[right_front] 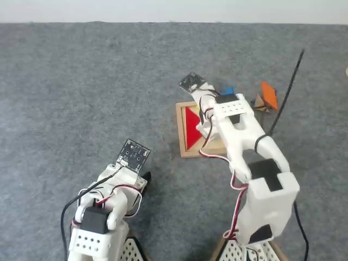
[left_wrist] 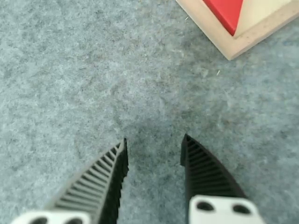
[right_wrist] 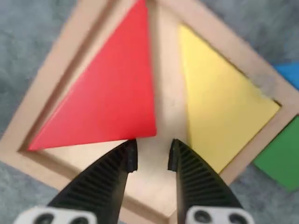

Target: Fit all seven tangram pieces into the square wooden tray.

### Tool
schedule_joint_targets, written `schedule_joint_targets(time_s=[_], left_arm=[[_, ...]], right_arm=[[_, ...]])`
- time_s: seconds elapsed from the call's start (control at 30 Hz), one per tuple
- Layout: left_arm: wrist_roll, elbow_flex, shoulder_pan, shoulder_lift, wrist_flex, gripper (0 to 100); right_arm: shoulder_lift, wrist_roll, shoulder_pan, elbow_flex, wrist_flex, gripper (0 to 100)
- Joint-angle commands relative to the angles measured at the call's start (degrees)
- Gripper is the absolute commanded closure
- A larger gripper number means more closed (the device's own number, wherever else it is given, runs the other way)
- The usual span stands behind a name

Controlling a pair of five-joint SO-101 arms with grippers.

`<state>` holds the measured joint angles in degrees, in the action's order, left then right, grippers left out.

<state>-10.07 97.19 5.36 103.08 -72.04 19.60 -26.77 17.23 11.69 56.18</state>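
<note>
From where I'm standing: square wooden tray (right_front: 180, 130) sits on the grey felt tabletop (right_front: 81, 81), right of centre, w/ the right arm stretched out over it. Right gripper (right_wrist: 153, 154) hangs just above the tray floor, jaws a narrow gap apart, nothing btwn them. Its tips are close to one corner of the large red triangle piece (right_wrist: 103, 98); can't tell if they touch.

Red triangle lies flat inside the tray, along one side of the frame (right_wrist: 42, 93). Large yellow triangle piece (right_wrist: 219, 102) is also in the tray, opposite the red one, w/ a strip of bare wood btwn them.

Outside the tray, just beside its rim: a green piece (right_wrist: 280, 158) and a blue piece (right_wrist: 288, 74), both on the felt. An orange piece (right_front: 268, 95) lies a bit farther off, beyond the blue one (right_front: 227, 91).

Left gripper (left_wrist: 154, 149) is low over bare felt, near its own base and apart from the tray. Jaws partly open, holding nothing. The tray's corner (left_wrist: 243, 39) w/ a bit of red (left_wrist: 229, 11) shows ahead of it.
</note>
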Motion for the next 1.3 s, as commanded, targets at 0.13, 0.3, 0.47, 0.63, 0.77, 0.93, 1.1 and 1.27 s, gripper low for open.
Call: schedule_joint_targets(time_s=[0.13, 0.3, 0.47, 0.63, 0.77, 0.93, 1.1, 1.27], left_arm=[[0.44, -0.75, 0.35, 1.14, -0.35, 82], [0.44, -0.75, 0.35, 1.14, -0.35, 82], [0.44, -0.75, 0.35, 1.14, -0.35, 82], [0.44, -0.75, 0.35, 1.14, -0.35, 82], [0.44, -0.75, 0.35, 1.14, -0.35, 82], [0.44, -0.75, 0.35, 1.14, -0.35, 82], [0.44, -0.75, 0.35, 1.14, -0.35, 82], [0.44, -0.75, 0.26, 1.14, -0.35, 82]], right_arm=[[-6.11, 5.1, -5.14, -4.92, 4.7, 87.2], [-23.08, 6.51, -6.37, 2.55, 6.37, 87.2], [-30.64, 6.33, -6.55, 17.23, -4.35, 86.5], [-30.64, 5.71, -6.37, 25.85, -14.29, 80.3], [-30.64, 5.98, -6.55, 26.9, -18.51, 78.6], [-29.49, 5.98, -6.29, 23.65, -22.99, 78.5], [-17.71, 6.07, -5.23, 9.93, -15.78, 78.3], [-4.88, 6.15, -4.79, 1.41, -13.85, 78.3]])
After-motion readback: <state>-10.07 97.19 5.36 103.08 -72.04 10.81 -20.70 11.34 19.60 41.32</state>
